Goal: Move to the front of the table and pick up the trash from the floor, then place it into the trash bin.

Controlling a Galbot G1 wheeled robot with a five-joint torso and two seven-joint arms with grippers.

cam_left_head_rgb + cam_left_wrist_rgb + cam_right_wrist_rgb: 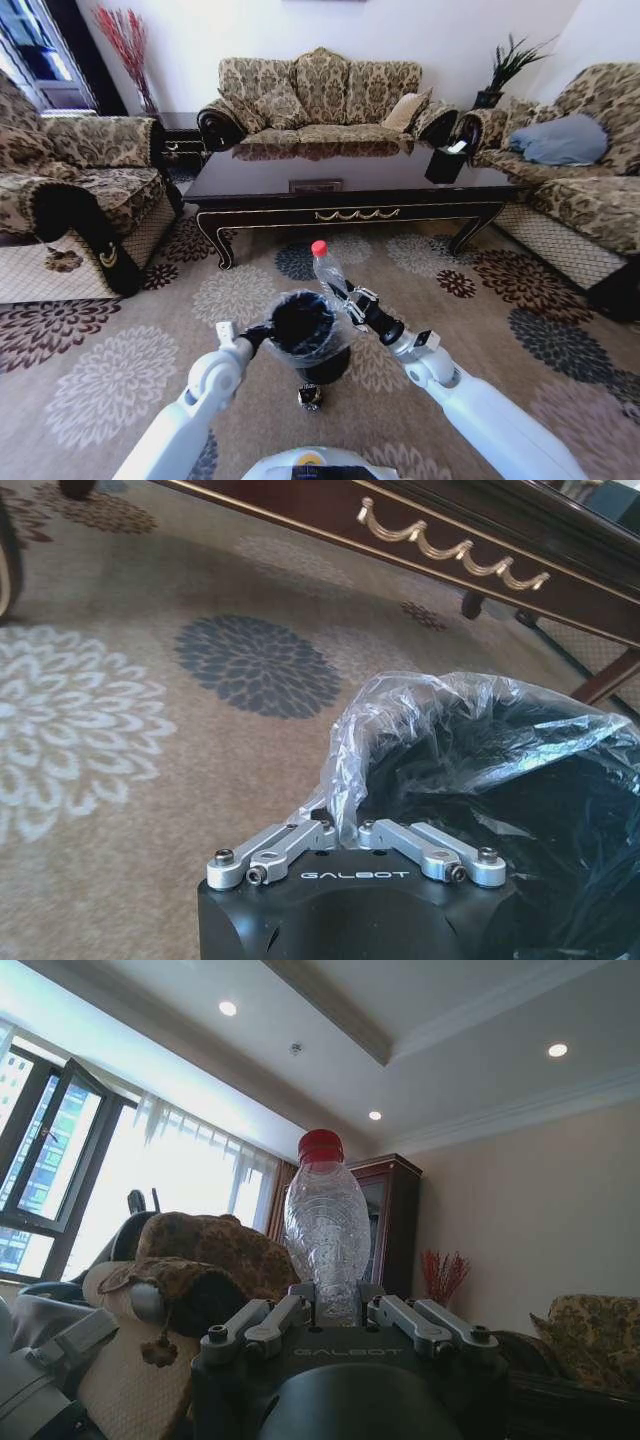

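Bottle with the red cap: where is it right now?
The bottle is clamped in the right gripper, cap up, just right of the trash bin rim, which the left gripper holds, in front of the table.

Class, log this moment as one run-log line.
left gripper: shut on bin liner | right gripper: shut on bottle | bin: lifted

Patterned sofa [320,95] behind, armchairs [75,190] either side, potted plant [505,70], blue cushion [560,140]

Open carpet [250,290] separates the trash bin [305,330] from the table [350,215].
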